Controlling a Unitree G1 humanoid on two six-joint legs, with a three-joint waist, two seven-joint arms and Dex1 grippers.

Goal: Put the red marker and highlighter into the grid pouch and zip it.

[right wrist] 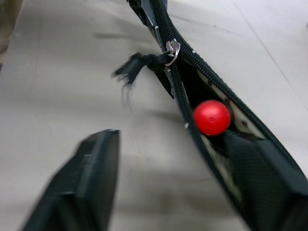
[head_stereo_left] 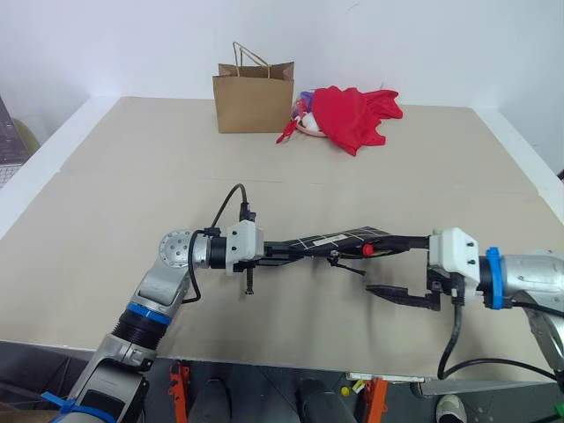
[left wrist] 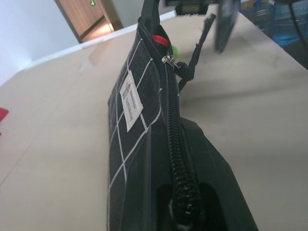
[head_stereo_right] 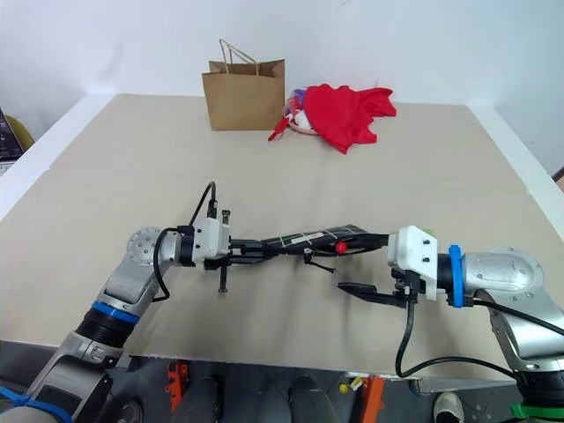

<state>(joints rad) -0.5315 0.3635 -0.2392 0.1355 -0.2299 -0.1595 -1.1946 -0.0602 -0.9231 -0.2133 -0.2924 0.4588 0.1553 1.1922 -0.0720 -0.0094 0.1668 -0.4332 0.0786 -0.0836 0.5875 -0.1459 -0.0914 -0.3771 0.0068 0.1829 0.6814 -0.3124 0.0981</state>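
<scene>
— Nearest the camera, what are the two claws doing?

— Right gripper point(head_stereo_left: 398, 266) has its jaws spread wide and grips nothing; one black finger point(right wrist: 79, 185) hangs clear of the pouch on its zipper side, while the other finger lies against the pouch's open end. Left gripper point(head_stereo_left: 269, 252) is clamped shut on the opposite end of the grid pouch point(head_stereo_left: 330, 240), pointing across toward the right arm.

— And the pouch itself?

— It hangs above the table point(head_stereo_left: 106, 211), stretched between the two claws, black fabric with white grid lines and a small white label point(left wrist: 131, 100). The zipper is closed along the left claw's half; the zipper pull point(right wrist: 172, 47) sits partway, its black cord dangling. Beyond it the mouth gapes.

— The marker?

— The red marker point(right wrist: 211, 117) shows its round red end inside the open mouth. A speck of green just behind it in the left wrist view may be the highlighter; I cannot tell.

— Farther out?

— At eleven o'clock from the pouch, far across the table, a brown paper bag point(head_stereo_left: 254, 99); a red cloth point(head_stereo_left: 352, 115) beside it at twelve o'clock.
</scene>
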